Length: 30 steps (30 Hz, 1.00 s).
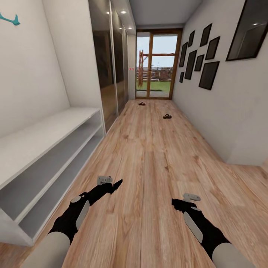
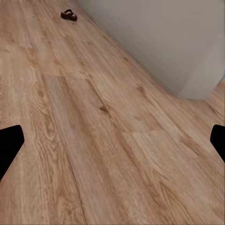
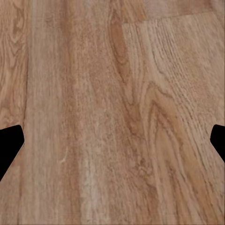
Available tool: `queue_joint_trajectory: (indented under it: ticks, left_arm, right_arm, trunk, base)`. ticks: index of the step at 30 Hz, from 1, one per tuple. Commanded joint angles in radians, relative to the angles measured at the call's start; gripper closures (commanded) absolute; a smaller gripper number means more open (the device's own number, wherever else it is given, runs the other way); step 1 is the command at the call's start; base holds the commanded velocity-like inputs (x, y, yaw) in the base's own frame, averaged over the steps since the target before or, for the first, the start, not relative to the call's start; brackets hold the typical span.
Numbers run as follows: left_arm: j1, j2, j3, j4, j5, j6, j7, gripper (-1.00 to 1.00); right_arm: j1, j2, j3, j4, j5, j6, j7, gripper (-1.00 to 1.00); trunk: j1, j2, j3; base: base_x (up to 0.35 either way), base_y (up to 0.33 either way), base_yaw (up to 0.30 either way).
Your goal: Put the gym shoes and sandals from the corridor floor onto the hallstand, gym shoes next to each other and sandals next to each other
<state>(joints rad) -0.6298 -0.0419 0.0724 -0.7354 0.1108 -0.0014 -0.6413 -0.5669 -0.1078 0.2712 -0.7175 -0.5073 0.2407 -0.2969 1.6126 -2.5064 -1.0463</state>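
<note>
**Corridor stock: two sandals, both on the floor**

Sandals, dark brown: two, one (image 1: pixel 167 116) mid-corridor, one (image 1: pixel 142 104) near the glass door (image 1: pixel 156 65). Hallstand (image 1: pixel 44 130): one, shelves bare. Left gripper (image 1: pixel 118 183) and right gripper (image 1: pixel 174 202): fingers spread, empty.

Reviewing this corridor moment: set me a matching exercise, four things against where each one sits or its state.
Things:
1. hallstand
2. nearer sandal
3. farther sandal
4. left hand

Places or states:
A. on the floor close to the glass door
B. empty, above bare floor planks
C. on the floor nearer the wall with the dark frames
D. along the wall on the robot's left, shelves bare

Pairs: 1-D, 2-C, 3-A, 4-B
</note>
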Motion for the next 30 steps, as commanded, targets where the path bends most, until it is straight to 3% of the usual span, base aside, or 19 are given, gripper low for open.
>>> queue_joint_trajectory:
  ticks: [1, 30]
  left_arm:
    - [-0.001, -0.001, 0.004, 0.001, 0.001, 0.0, -0.006, -1.0]
    - [-0.001, -0.001, 0.004, 0.002, 0.003, 0.0, -0.007, -1.0]
  right_arm:
    - [-0.001, -0.002, 0.006, -0.002, -0.008, 0.003, -0.009, -1.0]
    - [-0.001, -0.004, 0.005, 0.0, -0.009, 0.003, -0.012, -1.0]
  trunk:
    - [0.0, 0.0, -0.001]
    - [0.0, 0.0, -0.001]
  base:
    - [0.348, 0.0, 0.0]
    - [0.348, 0.0, 0.0]
